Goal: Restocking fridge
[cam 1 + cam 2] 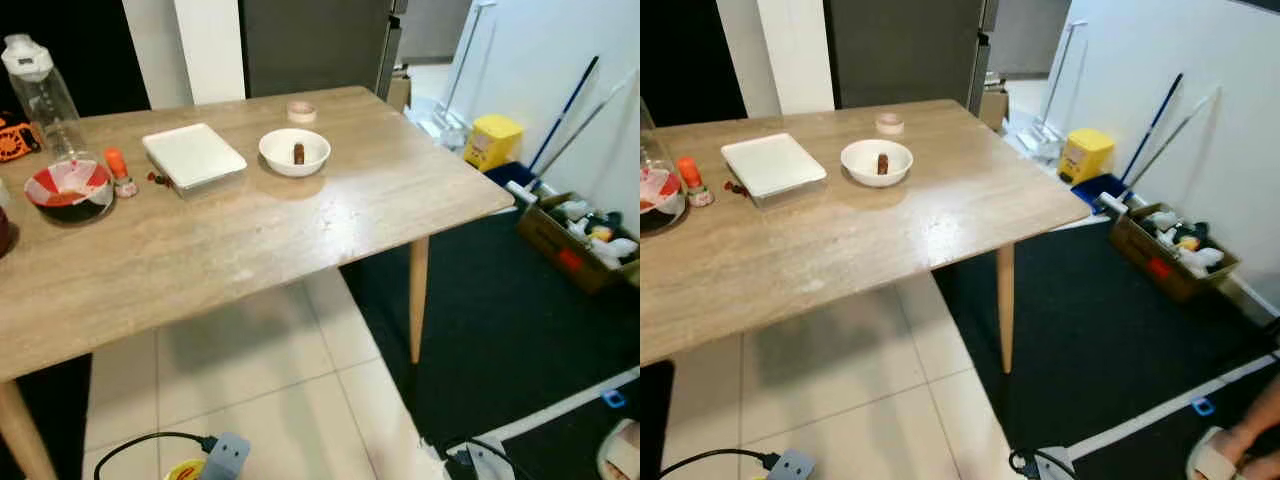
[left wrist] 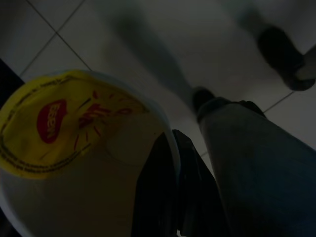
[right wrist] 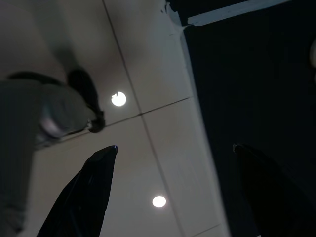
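Note:
My left gripper hangs low over the tiled floor, shut on the rim of a white tub with a yellow printed lid. A sliver of that yellow lid shows at the bottom edge of the left eye view. My right gripper hangs open over the tiles beside the dark carpet, with nothing between its fingers. The dark grey fridge stands behind the far end of the wooden table.
On the table are a white bowl, a flat white box, a red-and-white bowl, a clear bottle and a tape roll. A yellow bin, mops and a cardboard box stand at the right. A person's foot is at the lower right.

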`<state>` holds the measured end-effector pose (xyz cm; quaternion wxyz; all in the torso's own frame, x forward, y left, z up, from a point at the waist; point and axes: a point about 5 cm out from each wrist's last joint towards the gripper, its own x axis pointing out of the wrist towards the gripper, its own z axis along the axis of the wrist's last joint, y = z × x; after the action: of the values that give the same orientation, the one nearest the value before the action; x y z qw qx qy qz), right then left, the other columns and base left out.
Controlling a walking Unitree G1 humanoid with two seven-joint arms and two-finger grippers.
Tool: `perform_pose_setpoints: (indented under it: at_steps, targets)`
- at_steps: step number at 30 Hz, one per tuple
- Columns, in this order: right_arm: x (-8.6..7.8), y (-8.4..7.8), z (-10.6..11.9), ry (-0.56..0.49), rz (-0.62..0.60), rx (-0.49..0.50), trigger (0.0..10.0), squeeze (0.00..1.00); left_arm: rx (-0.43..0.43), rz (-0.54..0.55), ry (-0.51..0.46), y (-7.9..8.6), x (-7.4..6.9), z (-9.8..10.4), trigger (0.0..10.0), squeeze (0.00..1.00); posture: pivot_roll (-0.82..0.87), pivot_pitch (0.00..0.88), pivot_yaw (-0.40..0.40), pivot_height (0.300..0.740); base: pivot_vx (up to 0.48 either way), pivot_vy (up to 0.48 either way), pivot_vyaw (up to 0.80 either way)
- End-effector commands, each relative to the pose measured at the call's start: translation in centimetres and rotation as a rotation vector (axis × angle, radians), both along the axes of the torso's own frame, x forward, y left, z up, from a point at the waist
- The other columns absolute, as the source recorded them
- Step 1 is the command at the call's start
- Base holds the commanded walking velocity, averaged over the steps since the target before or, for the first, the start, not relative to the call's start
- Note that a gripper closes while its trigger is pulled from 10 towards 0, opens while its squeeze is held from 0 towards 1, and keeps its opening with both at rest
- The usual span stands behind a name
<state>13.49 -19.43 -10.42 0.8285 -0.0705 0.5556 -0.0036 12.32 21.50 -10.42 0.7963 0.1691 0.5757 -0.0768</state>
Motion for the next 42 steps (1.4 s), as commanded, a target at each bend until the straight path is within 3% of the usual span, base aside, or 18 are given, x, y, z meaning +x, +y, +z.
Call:
perform_pose_setpoints:
  at_steps: [1,24,42]
  targets:
    - [-0.3,-0.5,0.0,0.01,-0.001,-0.015,10.0,0.0,-0.004,-0.012,0.056,-0.4,-1.4,-0.5,10.0,0.0,0.05,0.0,-0.066,0.74,0.0,0.0,-0.78]
    - [-0.3,-0.4,-0.1,0.014,0.003,-0.009,10.0,0.0,0.003,-0.013,0.046,0.2,-1.5,-0.4,10.0,0.0,0.05,0.0,-0.062,0.74,0.0,0.0,-0.78]
    - [0.0,-1.0,0.2,0.011,0.014,-0.019,10.0,0.0,-0.016,-0.039,0.016,-0.6,-0.1,-0.1,10.0,0.0,0.05,0.0,-0.064,0.74,0.0,0.0,-0.78]
